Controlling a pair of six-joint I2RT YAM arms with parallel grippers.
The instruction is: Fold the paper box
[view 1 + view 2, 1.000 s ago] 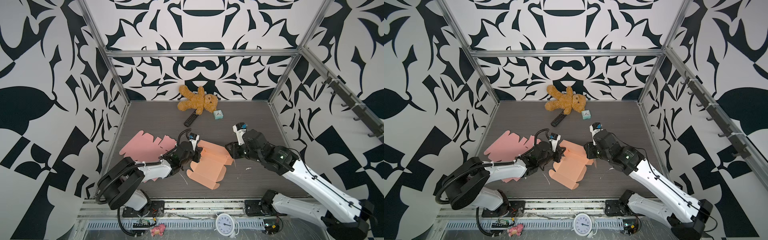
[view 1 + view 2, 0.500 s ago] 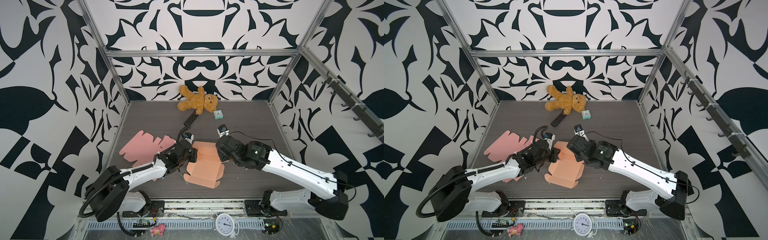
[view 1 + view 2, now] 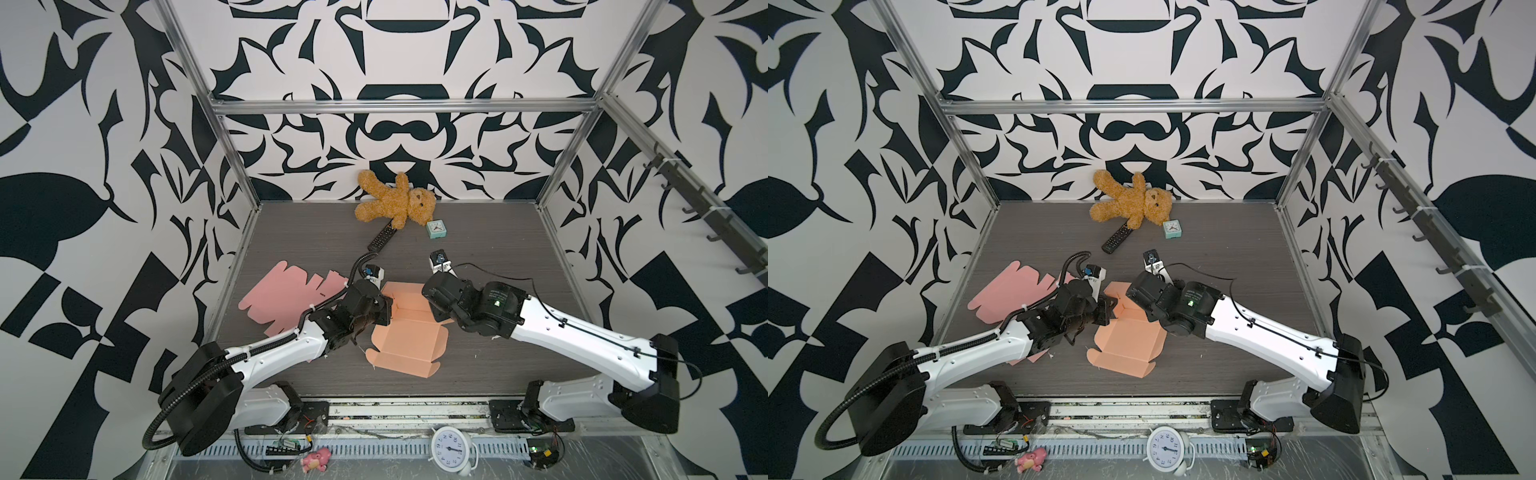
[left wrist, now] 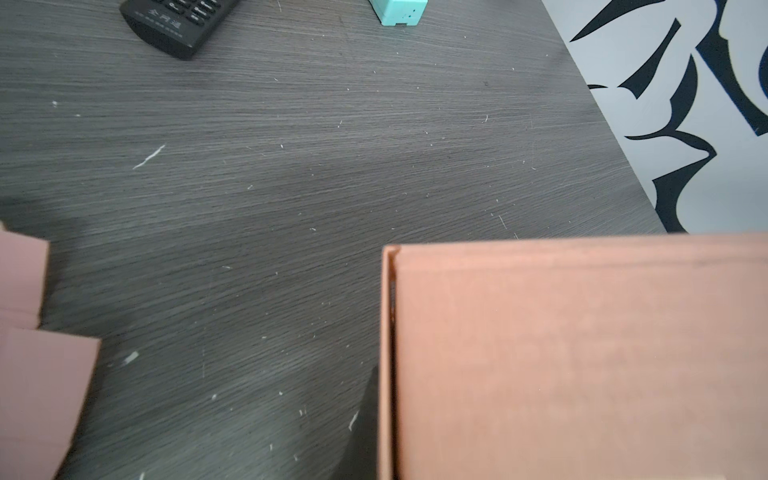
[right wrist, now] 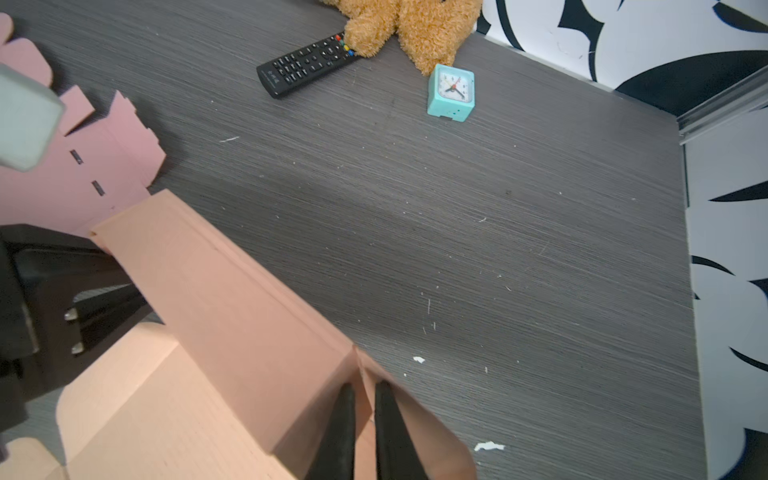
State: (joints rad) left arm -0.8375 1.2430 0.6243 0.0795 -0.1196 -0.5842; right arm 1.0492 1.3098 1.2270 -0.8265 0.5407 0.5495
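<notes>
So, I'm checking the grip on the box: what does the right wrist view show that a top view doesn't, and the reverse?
Only the right wrist view: the right claw, its fingers closed on a raised flap of the orange paper box.
Only a top view: the left arm and right arm whole, the white alarm clock and the pink toy at the front rail.
Both: the box, the pink flat sheet, the teddy bear, the remote, the teal clock, and the left claw at the box's other corner.

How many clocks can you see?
2. A small teal clock sits beside the teddy bear at the back; a white alarm clock stands in front, below the table edge. None seems hidden.
</notes>
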